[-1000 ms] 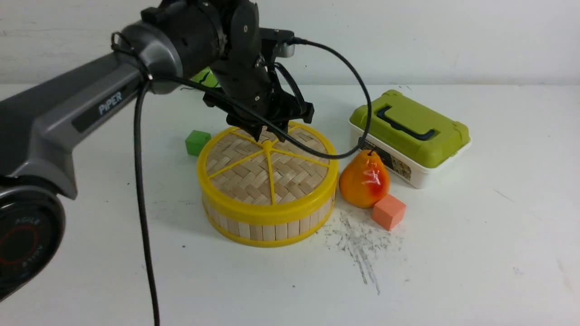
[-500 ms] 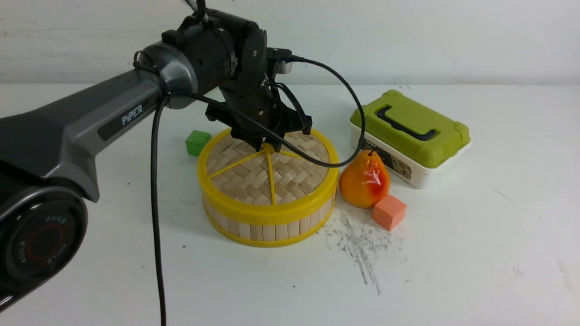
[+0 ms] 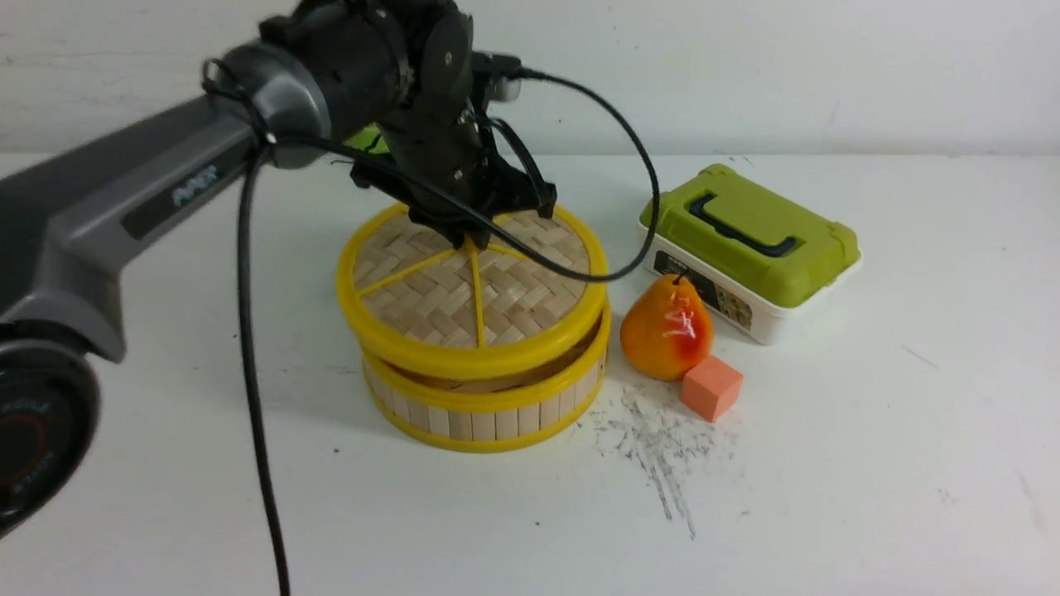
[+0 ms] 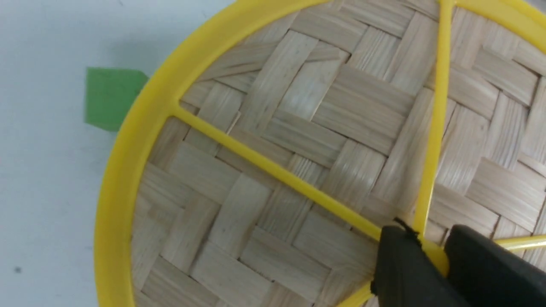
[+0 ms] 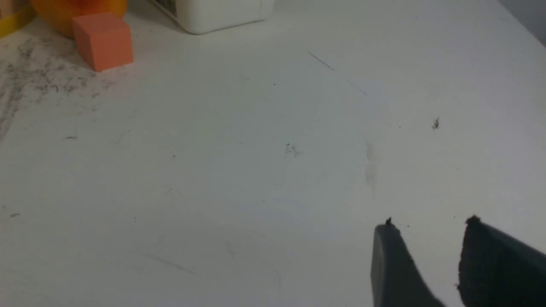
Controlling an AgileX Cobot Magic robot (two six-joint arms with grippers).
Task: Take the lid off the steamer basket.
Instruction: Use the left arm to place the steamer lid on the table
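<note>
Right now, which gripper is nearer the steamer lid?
Left. The left gripper has its fingers pinched on the central knob of the lid. The right gripper hangs open over the table past the orange cube, well clear of it.

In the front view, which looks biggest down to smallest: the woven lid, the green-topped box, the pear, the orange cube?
Largest first:
1. lid
2. green-topped box (farther back, so the gap is unsure)
3. pear
4. orange cube

my pincer [image 5: 428, 230]: spread apart, holding nothing
orange block [image 5: 102, 40]: ten o'clock from my pincer, far off
white box [image 5: 213, 13]: near eleven o'clock
table [image 5: 256, 170]: white, scuffed
</note>
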